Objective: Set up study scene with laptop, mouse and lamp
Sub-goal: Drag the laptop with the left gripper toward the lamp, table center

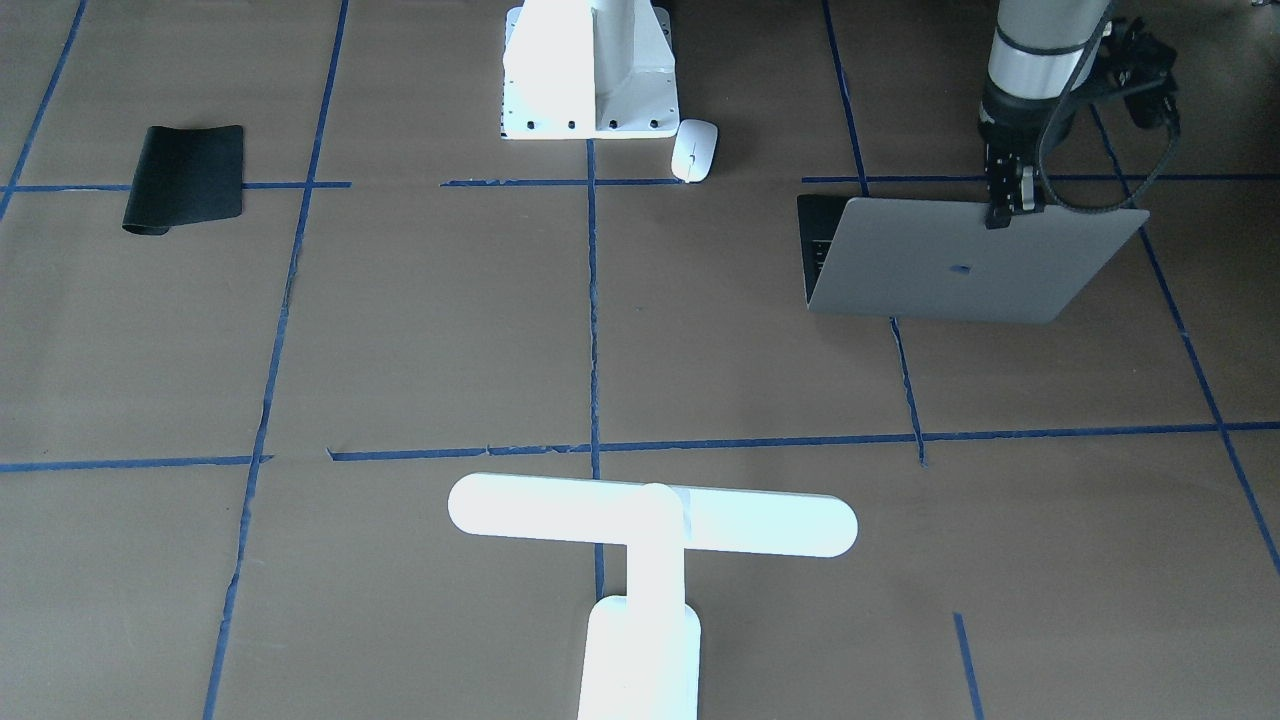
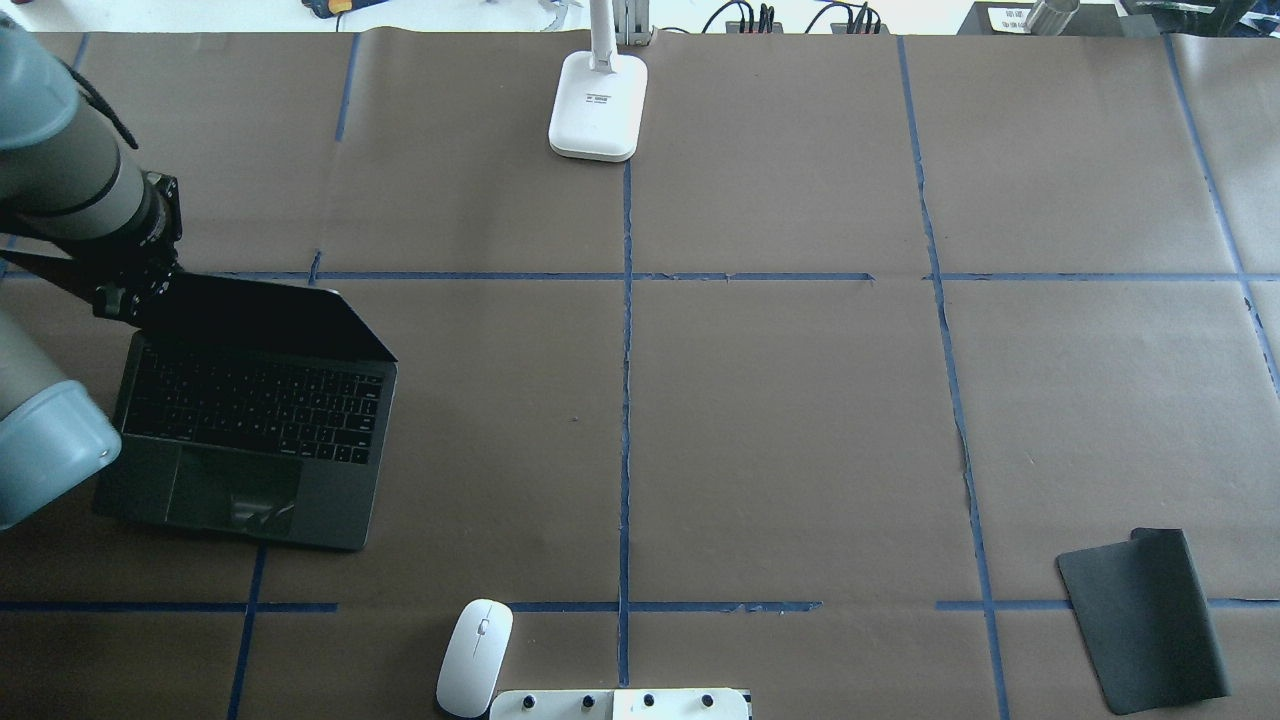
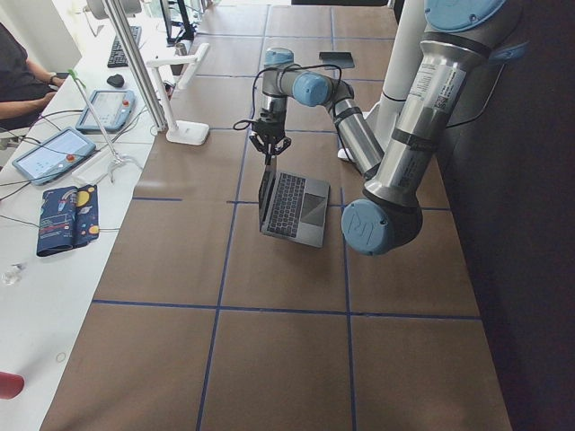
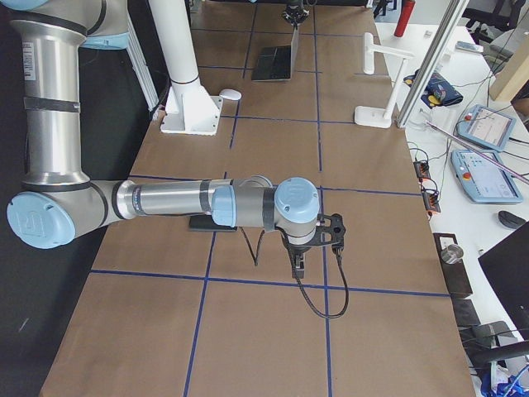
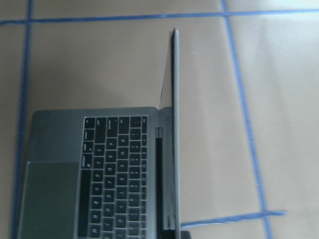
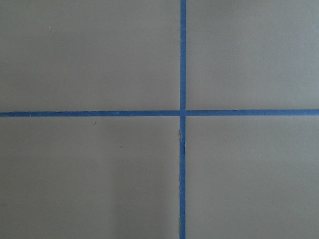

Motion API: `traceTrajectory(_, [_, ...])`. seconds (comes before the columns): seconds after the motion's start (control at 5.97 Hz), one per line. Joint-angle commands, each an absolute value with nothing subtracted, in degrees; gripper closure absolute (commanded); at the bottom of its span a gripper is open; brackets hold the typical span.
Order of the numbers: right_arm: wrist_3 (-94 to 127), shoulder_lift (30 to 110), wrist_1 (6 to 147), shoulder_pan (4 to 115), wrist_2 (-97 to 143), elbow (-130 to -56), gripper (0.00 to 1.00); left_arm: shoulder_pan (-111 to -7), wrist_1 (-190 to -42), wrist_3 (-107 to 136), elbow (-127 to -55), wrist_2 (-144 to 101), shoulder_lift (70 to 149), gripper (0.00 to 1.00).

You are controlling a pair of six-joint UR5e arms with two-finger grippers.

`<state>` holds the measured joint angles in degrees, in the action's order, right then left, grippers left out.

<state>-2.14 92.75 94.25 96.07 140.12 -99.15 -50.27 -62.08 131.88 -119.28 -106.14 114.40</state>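
Observation:
The space-grey laptop (image 1: 965,260) hangs open just above the robot's left side of the table, its keyboard (image 2: 250,405) facing the robot and its lid about upright, edge-on in the left wrist view (image 5: 173,99). My left gripper (image 1: 1010,205) is shut on the lid's top edge near the middle (image 2: 130,295). The white mouse (image 2: 474,657) lies beside the pedestal. The white T-shaped lamp (image 1: 650,520) stands at the far middle edge, its base (image 2: 598,105) on the paper. My right gripper (image 4: 297,265) hangs over bare paper; I cannot tell if it is open.
A black mat (image 2: 1145,620) lies at the near right. The white boxy pedestal (image 1: 590,70) stands at the robot's side, middle. Blue tape lines (image 6: 182,113) divide the brown paper. Tablets and cables lie on the side bench (image 4: 488,132) past the lamp.

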Motion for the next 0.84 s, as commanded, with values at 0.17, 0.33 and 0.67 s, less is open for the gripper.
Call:
traceTrajectory(0.17, [-2.11, 92.90, 94.22, 96.06, 140.10, -98.97, 0.00, -51.50, -63.36, 132.27, -103.85, -106.61, 130.81, 1.00])
traceTrajectory(0.33, [-2.02, 92.90, 94.22, 96.06, 140.18, -99.05, 0.00, -51.07, -64.59, 135.32, -98.84, -106.70, 135.57, 1.00])
traceTrajectory(0.67, [-2.02, 92.90, 94.22, 96.06, 140.19, -99.14, 0.00, -47.49, -66.88, 140.08, -97.12, -106.79, 139.29, 1.00])
